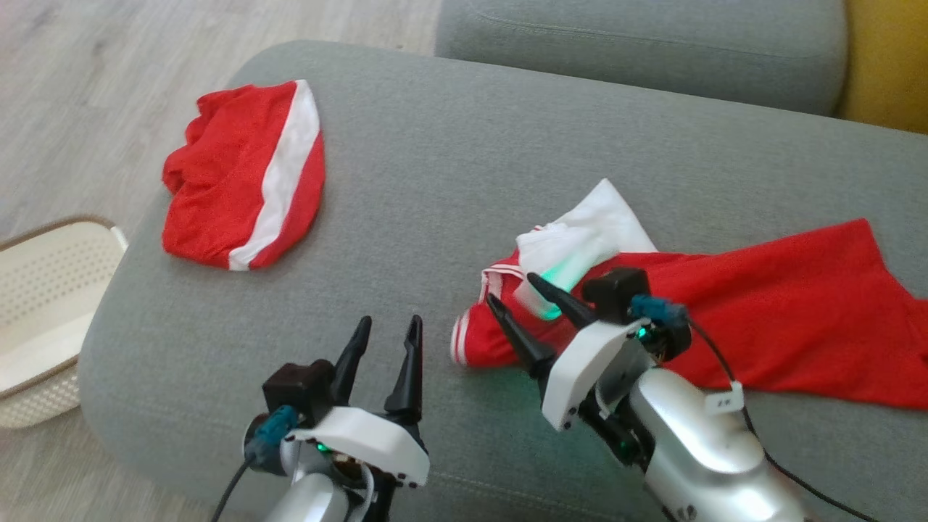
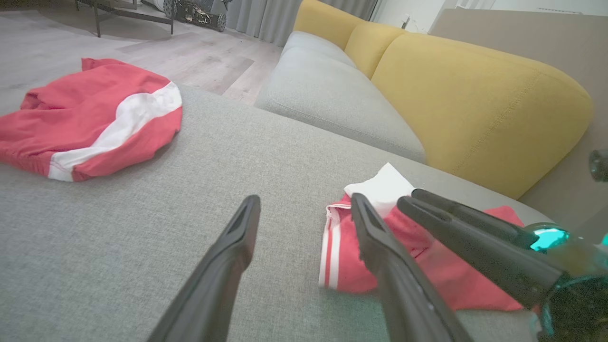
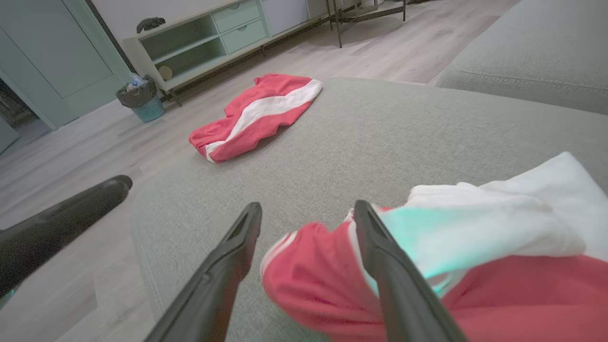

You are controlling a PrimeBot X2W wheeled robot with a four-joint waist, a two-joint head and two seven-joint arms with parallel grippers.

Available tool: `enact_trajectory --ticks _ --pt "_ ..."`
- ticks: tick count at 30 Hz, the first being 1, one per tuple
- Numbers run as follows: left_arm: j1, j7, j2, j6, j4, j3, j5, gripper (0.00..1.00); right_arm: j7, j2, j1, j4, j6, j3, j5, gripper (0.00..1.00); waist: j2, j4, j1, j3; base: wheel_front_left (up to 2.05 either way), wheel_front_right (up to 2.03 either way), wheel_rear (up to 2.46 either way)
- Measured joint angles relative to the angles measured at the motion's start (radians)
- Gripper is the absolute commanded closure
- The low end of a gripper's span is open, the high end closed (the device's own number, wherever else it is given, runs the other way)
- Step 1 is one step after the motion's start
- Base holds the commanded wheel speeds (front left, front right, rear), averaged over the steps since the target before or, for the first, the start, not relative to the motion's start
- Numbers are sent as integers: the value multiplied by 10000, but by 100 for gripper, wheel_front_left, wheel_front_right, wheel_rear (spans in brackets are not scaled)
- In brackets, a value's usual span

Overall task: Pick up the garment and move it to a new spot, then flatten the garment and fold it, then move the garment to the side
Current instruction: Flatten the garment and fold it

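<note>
Head view: the red garment (image 1: 783,319) lies spread across the right half of the grey cushion (image 1: 449,145), its white part and striped cuff bunched near the cushion's middle. The right gripper (image 1: 512,288) sits over that cuff, fingers spread wide, gripping nothing. The left gripper (image 1: 390,322) hangs above the cushion's near edge, also wide apart and empty. A red-and-white bundle (image 1: 246,174) rests at the cushion's far left corner, and a pale basket (image 1: 43,290) stands off its left side.

Left wrist view: the left gripper (image 2: 305,199) is spread above bare cushion (image 2: 190,213), with the garment (image 2: 349,261) just beside its one finger.

Right wrist view: the right gripper (image 3: 308,206) straddles the garment's (image 3: 323,280) cuff near the cushion's (image 3: 380,128) middle, jaws apart.
</note>
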Motion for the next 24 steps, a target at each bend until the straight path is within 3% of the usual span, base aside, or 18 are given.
enact_trajectory --ticks 4,11,17,24 --pt "0 0 0 0 -50 198 2 0 -75 6 -235 148 0 -554 -33 0 0 -270 0 -61 0 0 0" --pt "-2 0 0 2 -257 330 0 0 -665 -125 -329 90 0 -3091 -1331 0 0 -1081 0 -228 0 0 0" --pt "-21 -2 -2 13 -255 449 -13 0 -1296 -173 796 -1444 0 -5108 -1718 0 0 -1932 0 -335 0 0 0" --pt "-69 -2 -4 194 132 571 -105 0 -1676 -19 3027 -3419 0 -6477 -2065 0 0 -2854 0 -403 0 0 0"
